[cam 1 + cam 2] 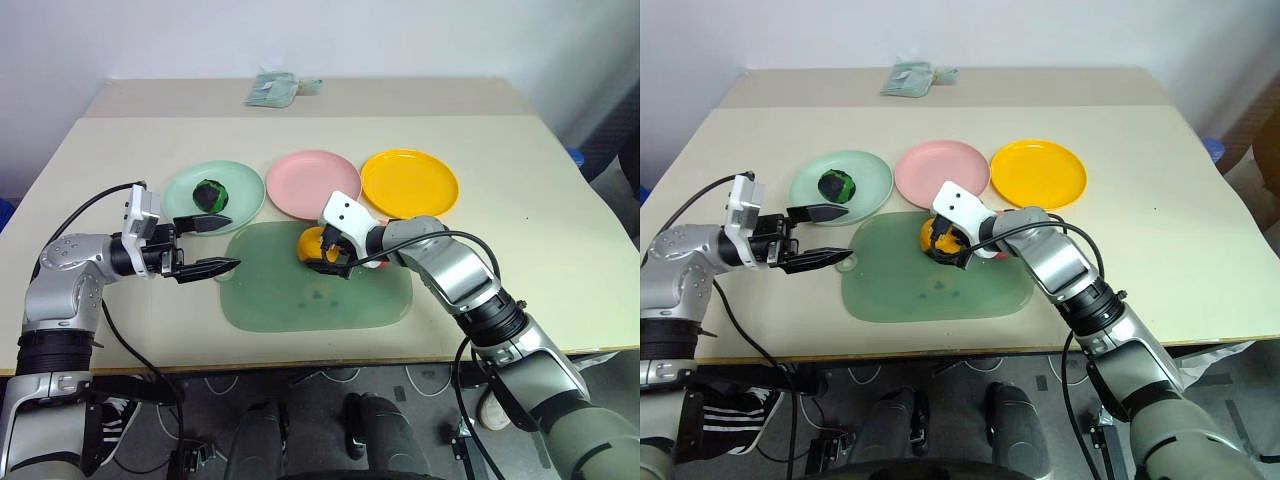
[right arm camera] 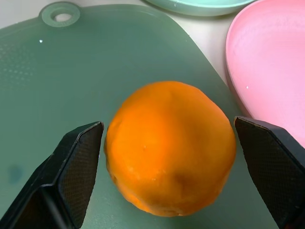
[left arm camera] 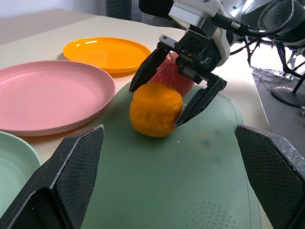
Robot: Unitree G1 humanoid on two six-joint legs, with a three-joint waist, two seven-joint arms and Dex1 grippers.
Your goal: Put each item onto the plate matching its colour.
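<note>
The orange item (image 2: 171, 148) lies on the translucent green mat (image 1: 300, 300). My right gripper (image 1: 326, 256) reaches down over it, open, one finger on each side and close to its surface. The pink-red apple (image 3: 172, 75) sits just behind that gripper, on the mat's far edge. The dark green item (image 1: 210, 192) rests on the mint green plate (image 1: 240, 180). The pink plate (image 1: 314, 183) and the yellow plate (image 1: 409, 181) hold nothing. My left gripper (image 1: 233, 241) hovers open at the mat's left edge, pointing toward the orange item.
A small pale green cloth (image 1: 270, 88) lies at the table's far edge. The table (image 1: 520, 230) stretches bare to the right of the plates and along its front edge.
</note>
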